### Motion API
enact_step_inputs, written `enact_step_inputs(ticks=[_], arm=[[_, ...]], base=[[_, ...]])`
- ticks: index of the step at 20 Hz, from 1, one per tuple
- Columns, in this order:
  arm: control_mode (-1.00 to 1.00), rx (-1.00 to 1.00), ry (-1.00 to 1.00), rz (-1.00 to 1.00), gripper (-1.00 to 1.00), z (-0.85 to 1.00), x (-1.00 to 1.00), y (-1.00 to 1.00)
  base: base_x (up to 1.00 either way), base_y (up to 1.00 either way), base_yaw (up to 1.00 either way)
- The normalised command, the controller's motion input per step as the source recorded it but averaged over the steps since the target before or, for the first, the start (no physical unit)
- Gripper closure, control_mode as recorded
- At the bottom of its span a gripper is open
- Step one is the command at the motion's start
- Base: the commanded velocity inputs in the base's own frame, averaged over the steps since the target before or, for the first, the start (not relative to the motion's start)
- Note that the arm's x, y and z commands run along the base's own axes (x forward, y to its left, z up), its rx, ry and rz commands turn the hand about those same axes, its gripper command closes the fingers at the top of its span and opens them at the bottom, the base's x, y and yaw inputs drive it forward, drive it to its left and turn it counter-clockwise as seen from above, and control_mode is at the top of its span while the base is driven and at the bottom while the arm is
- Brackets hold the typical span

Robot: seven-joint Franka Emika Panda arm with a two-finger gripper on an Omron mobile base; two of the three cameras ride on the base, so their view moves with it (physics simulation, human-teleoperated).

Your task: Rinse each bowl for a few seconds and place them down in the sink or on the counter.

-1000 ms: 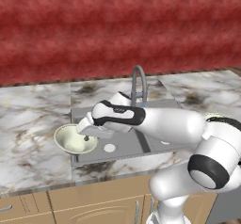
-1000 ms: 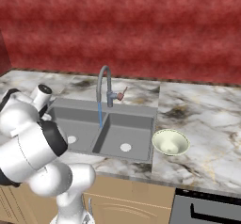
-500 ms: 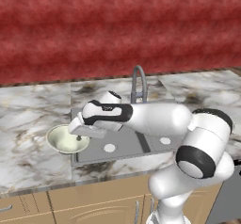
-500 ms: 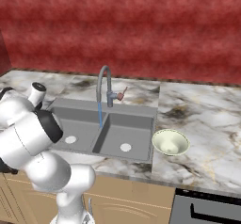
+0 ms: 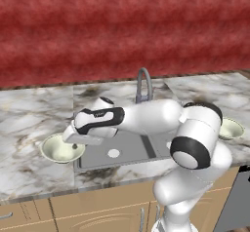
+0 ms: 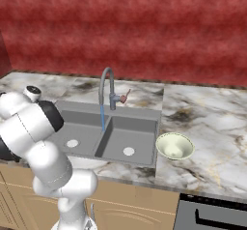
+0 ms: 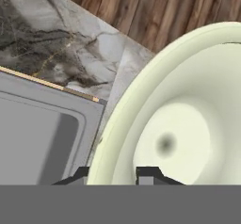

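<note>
**Left bowl gripped at its rim, beside the sink**

On the left, a pale cream-green bowl sits on the marbled bench, just beside the left edge of the grey sink. The gripper is at the bowl's near-sink rim. In the hand view the jaws straddle that rim, one tip outside and one inside, narrowly set, so they look clenched on the bowl. Whether the bowl rests on the bench or is just lifted, I cannot tell.

The step in hand seems to be handling this first bowl. Next, it likely needs letting go on the bench, away from the faucet, where a thin blue stream runs.

The white arm reaches low and far leftward across the sink, wrist turned down.

At the far right, the second bowl waits on the bench, just beside the sink's right edge.
</note>
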Motion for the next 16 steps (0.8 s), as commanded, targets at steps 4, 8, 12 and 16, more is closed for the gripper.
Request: enact_step_inputs(ticks=[4, 8, 12, 16], arm=[[-1.00, -0.04, 0.00, -0.01, 1.00, -0.22, 0.16, 0.07], [-1.00, -0.03, 0.00, -0.02, 1.00, -0.11, 0.21, 0.01], [-1.00, -0.03, 0.00, -0.02, 1.00, -0.16, 0.24, 0.04], [-1.00, -0.02, 0.00, 0.00, 1.00, -0.16, 0.22, 0.04]], base=[[0.00, 0.00, 0.00], [0.00, 0.00, 0.00], [0.00, 0.00, 0.00], [0.00, 0.00, 0.00]])
